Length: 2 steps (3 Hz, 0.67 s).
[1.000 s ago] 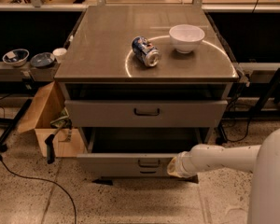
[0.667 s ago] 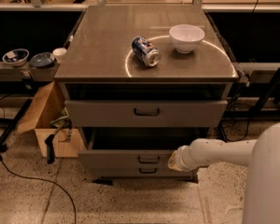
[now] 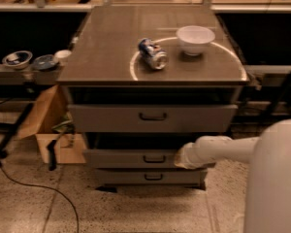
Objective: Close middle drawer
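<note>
The white arm's pale gripper rests against the right part of the wide grey metal middle drawer, just right of its small dark handle. I cannot tell how the gripper is set. The drawer stands partly out below the grey counter's front edge. A blue metal can lies on its side mid-counter, and a round white bowl sits toward the right side.
</note>
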Tool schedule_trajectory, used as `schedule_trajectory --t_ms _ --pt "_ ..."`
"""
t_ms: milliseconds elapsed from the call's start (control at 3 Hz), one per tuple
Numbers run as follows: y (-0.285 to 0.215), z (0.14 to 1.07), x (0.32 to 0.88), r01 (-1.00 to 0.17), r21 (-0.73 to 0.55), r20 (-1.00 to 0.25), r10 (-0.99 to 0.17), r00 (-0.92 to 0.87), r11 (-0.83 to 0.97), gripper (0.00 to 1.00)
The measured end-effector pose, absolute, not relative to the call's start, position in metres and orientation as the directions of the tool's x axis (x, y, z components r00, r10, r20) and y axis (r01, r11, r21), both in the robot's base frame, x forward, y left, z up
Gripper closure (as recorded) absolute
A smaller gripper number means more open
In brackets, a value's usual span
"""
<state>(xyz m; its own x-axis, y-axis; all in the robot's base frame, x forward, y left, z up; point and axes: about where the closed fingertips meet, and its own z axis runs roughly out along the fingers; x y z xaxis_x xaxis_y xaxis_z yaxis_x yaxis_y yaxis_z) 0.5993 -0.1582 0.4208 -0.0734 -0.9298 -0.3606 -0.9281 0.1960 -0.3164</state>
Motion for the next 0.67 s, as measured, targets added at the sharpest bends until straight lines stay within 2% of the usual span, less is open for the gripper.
schedule_trajectory --t_ms 333,667 --pt "-0.1582 0.4208 0.5993 -0.928 -0.316 -0.361 -0.93 -0.073 0.196 0.85" --pt "-0.1582 0.4207 0.5992 -0.928 -0.316 -0.361 -0.93 -0.073 0.196 0.53"
